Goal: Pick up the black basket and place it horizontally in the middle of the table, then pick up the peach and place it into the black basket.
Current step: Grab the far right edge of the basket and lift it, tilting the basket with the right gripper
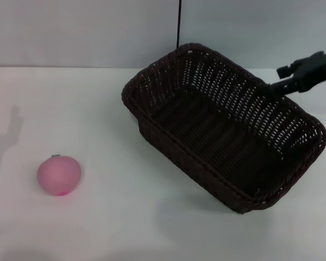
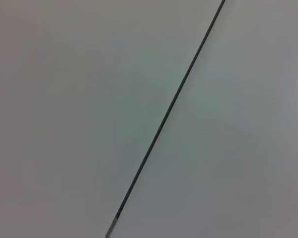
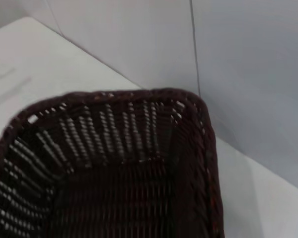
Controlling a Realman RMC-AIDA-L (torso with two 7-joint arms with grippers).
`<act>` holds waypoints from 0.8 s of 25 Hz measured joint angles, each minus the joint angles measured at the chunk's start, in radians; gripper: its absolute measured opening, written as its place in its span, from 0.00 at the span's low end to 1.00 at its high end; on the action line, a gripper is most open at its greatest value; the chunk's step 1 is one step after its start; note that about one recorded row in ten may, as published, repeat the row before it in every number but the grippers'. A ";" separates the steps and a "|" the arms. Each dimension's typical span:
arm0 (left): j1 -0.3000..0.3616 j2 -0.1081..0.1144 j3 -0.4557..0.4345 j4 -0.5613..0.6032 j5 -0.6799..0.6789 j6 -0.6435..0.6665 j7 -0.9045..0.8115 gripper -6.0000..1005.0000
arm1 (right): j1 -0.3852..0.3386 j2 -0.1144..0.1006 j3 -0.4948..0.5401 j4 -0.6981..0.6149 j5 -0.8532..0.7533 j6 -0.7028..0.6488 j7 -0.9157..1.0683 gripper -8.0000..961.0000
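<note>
On the white tabletop [image 1: 125,228] in front of me, the peach [image 1: 58,175] sits nearest, at about 8 o'clock in my head view, pink side up, with bare tabletop all around it and nothing in the way. It lies well apart from the basket [image 1: 223,130].

The basket takes the right half, from centre out toward 3 o'clock, set on a diagonal with one corner pointing to 12 o'clock. It sits flat, its near corner beside a soft shadow. Inside I see only dark weave; it holds nothing. My right wrist view looks down into the same basket [image 3: 114,163], its braided rim and a corner close below.

My right end effector [image 1: 282,86] reaches in at 2 o'clock and meets the basket's far rim; I cannot tell whether it is clamped there.

Farthest off stands a pale wall with a thin dark seam [image 1: 179,24]. My left wrist view shows only that seam [image 2: 169,109]; my left end effector is out of sight. I can read no writing anywhere.
</note>
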 joint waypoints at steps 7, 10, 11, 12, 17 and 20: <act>0.010 0.000 0.001 0.000 0.000 0.002 -0.013 0.79 | -0.011 0.001 -0.029 0.079 0.001 0.082 -0.023 0.83; 0.012 0.000 0.003 0.000 0.000 0.003 -0.015 0.79 | -0.008 0.006 -0.030 0.111 0.002 0.097 -0.047 0.83; 0.012 0.000 0.005 0.000 0.000 0.004 -0.015 0.79 | -0.007 0.009 -0.030 0.120 0.002 0.098 -0.057 0.83; 0.012 0.000 0.007 0.000 0.000 0.004 -0.015 0.79 | -0.007 0.012 -0.030 0.125 0.002 0.099 -0.065 0.83; 0.011 0.000 0.014 -0.001 0.000 0.005 -0.015 0.79 | -0.010 0.022 -0.030 0.133 0.004 0.101 -0.082 0.68; 0.008 0.000 0.014 -0.001 0.000 0.003 -0.015 0.79 | -0.015 0.023 -0.028 0.133 0.004 0.099 -0.082 0.53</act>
